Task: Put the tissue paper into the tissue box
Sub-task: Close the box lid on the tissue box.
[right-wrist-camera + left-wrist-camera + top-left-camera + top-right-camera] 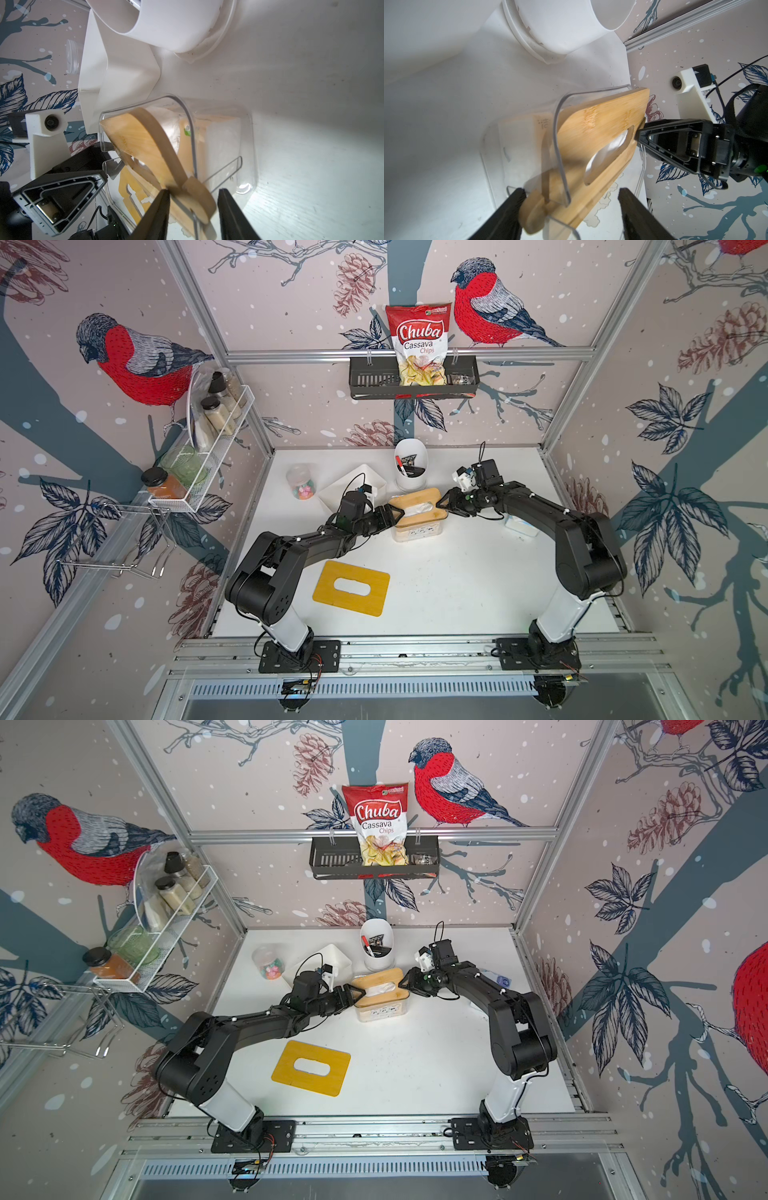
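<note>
Nearest, a yellow slotted board (328, 593) lies flat on the desk (457, 593). Past it, my left end effector (400, 514) and right end effector (441, 502) stand open, each straddling one end of the bamboo lid (409, 499) on the clear tissue box (415, 531). Tissue paper (419, 509) shows white through the lid's slot. Behind stands a white cup (411, 483)

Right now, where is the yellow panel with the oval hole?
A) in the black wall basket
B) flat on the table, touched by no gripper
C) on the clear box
B: the yellow panel lies flat on the white table, by itself, apart from the clear box.
</note>
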Controlling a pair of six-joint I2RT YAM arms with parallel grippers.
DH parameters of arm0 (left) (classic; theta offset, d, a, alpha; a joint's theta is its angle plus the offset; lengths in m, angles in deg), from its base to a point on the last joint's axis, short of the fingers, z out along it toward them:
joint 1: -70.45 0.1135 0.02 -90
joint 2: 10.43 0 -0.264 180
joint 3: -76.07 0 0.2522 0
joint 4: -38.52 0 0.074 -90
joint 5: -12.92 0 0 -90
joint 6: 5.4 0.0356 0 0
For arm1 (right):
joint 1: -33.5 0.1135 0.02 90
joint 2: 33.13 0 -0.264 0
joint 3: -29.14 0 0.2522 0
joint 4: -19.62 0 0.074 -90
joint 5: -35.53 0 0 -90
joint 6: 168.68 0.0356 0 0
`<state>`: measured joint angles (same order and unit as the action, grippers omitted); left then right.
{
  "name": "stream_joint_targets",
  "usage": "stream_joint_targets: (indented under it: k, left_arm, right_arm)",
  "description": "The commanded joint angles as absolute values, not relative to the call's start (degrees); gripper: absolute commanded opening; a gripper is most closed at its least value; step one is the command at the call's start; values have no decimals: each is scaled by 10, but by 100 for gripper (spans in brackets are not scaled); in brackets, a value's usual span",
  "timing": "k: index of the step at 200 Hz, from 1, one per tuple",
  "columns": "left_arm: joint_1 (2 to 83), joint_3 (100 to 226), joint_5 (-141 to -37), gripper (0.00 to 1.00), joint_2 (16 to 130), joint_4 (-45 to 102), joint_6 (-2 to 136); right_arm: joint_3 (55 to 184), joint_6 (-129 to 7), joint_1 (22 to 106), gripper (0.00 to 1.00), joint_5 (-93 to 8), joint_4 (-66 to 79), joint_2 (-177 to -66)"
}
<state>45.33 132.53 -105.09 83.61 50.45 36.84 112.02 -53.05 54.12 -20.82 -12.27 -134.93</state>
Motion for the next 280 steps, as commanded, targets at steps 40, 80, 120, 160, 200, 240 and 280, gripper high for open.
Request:
stream_joint_targets:
  k: [40, 80, 120, 160, 200, 240, 280]
  left_arm:
    - [452, 1333, -1067, 73, 833, 500, 377]
    - [453, 1336, -1067, 73, 836, 499, 379]
    - [452, 1338, -1068, 73, 837, 498, 381]
    - [453, 1336, -1068, 73, 837, 500, 381]
    - [452, 1337, -1069, 73, 838, 502, 380]
    - [452, 1337, -1070, 73, 842, 506, 378]
    - [452, 1337, -1070, 73, 846, 508, 377]
  right_arm:
    - [1146, -567, 523, 64, -255, -136, -1339]
    - [1160, -598, 523, 67, -252, -91, -1352]
    - [1190, -627, 541, 61, -245, -104, -1379]
    - [1192, -632, 548, 55, -247, -119, -1389]
    - [1178, -634, 555, 51, -259, -125, -1379]
    - [1169, -629, 559, 48, -259, -125, -1373]
    - [1163, -621, 569, 46, -256, -116, -1373]
